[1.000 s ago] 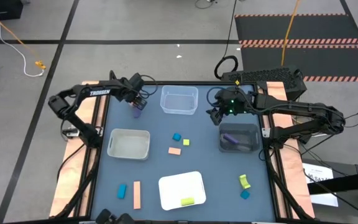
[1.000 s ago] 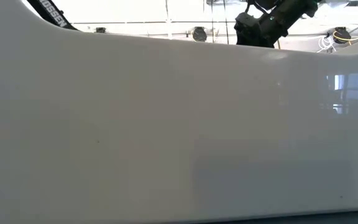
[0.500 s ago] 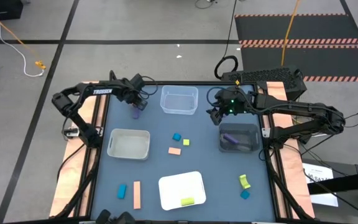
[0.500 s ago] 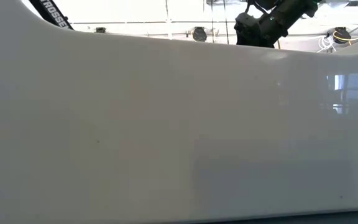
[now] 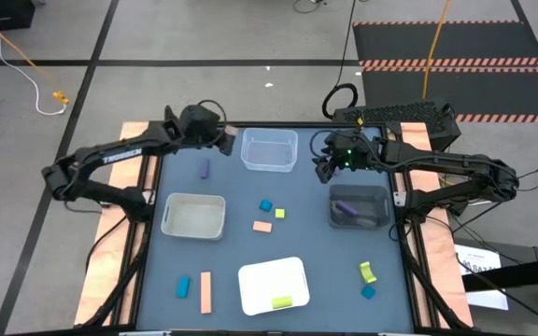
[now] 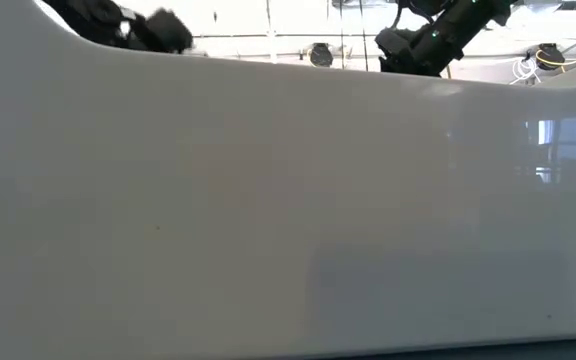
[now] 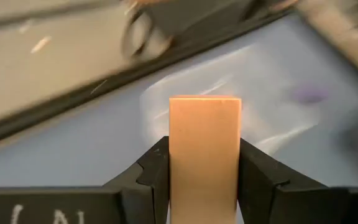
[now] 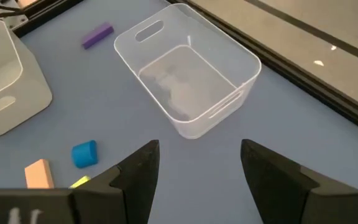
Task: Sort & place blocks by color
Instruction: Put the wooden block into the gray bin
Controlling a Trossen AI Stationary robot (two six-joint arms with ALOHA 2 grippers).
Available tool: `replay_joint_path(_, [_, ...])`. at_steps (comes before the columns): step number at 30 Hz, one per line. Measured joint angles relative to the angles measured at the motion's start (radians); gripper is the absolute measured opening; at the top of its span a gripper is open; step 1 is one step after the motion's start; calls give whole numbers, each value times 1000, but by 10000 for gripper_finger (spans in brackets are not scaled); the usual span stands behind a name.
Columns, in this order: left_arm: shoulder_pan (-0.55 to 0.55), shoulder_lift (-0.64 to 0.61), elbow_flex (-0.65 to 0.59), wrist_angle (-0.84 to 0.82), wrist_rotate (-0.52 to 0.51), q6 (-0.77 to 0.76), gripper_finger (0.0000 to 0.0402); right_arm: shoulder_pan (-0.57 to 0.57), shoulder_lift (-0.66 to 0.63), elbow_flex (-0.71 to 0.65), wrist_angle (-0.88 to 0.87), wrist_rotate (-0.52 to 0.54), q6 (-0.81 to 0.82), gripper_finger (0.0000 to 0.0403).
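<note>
**Left end effector clamped on a tan block near the clear bin**

The left end effector sits at the far side of the worktop, just beside the clear bin. In the left wrist view its two dark fingers press on either side of a tan block, which stands upright between them and fills the gap. A purple block lies flat on the worktop close by, apart from the fingers.

The right end effector is over the far right part of the worktop, between the clear bin and the grey bin. Its fingers stand well apart with nothing between them; past them the right wrist view shows the clear bin, a purple block, a blue block and a tan block.

A purple bar lies inside the grey bin. A yellow-green block rests in the white tray. Loose on the worktop are a blue cube, a small yellow-green cube, a flat tan block, a long tan bar with a blue block just beside it, and a yellow-green block near another blue one.
</note>
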Motion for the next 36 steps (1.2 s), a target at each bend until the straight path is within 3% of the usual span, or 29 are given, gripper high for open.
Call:
replay_joint_path(10, [-336,-100,0,470,3,20,130,0,0,0,86,0,-7,215])
replay_joint_path(15, [-414,-100,0,656,-1,27,130,0,0,0,127,-1,-7,215])
replay_joint_path(21, [-449,-100,0,687,-2,7,130,1,0,0,127,-4,-1,215])
replay_joint_path(27, [-486,-100,0,495,-2,-120,130,2,0,0,126,-68,0,215])
replay_joint_path(36, [-601,-158,0,-216,70,-484,130,32,0,0,189,-112,-34,215])
